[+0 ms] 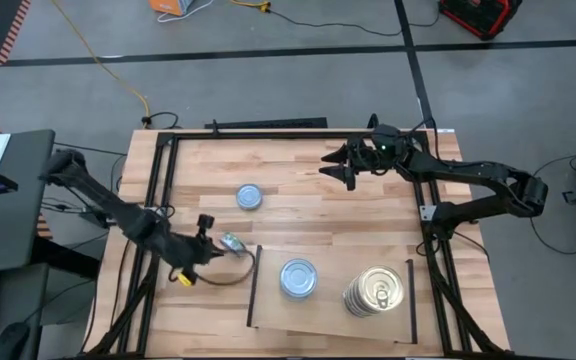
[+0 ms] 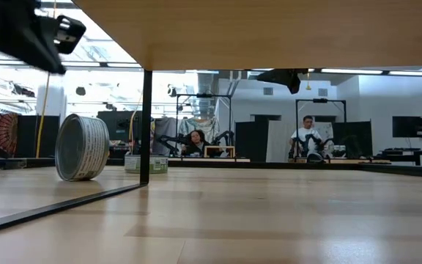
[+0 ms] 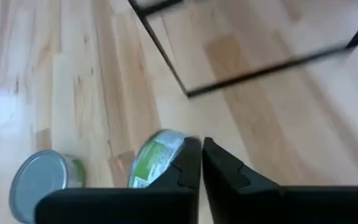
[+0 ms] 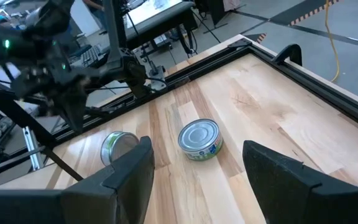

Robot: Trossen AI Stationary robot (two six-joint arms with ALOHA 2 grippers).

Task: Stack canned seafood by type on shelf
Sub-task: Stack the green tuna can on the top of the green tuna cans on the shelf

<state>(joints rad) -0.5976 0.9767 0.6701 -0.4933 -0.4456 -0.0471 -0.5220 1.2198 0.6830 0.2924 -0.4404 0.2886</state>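
Note:
The shelf (image 1: 333, 318) lies at the table's near side. On it stand a silver-lidded tin (image 1: 298, 278) and a stack of gold-lidded tins (image 1: 373, 292). Just left of the shelf a green-labelled tin (image 1: 233, 242) (image 2: 83, 147) (image 3: 155, 158) stands on its rim on the tabletop. My left gripper (image 1: 208, 248) (image 3: 202, 158) hangs shut above and beside it, apart from it in the low view (image 2: 28, 33). Another silver-lidded tin (image 1: 250, 197) (image 4: 199, 138) lies flat mid-table. My right gripper (image 1: 343, 165) (image 4: 197, 180) hovers open over the far side.
A black metal frame (image 1: 158, 170) runs along the table's left, far and right edges. The shelf's black side strip (image 1: 253, 285) stands close to the tipped tin. Bare tabletop lies between the flat tin and my right gripper. People sit in the room beyond (image 2: 194, 141).

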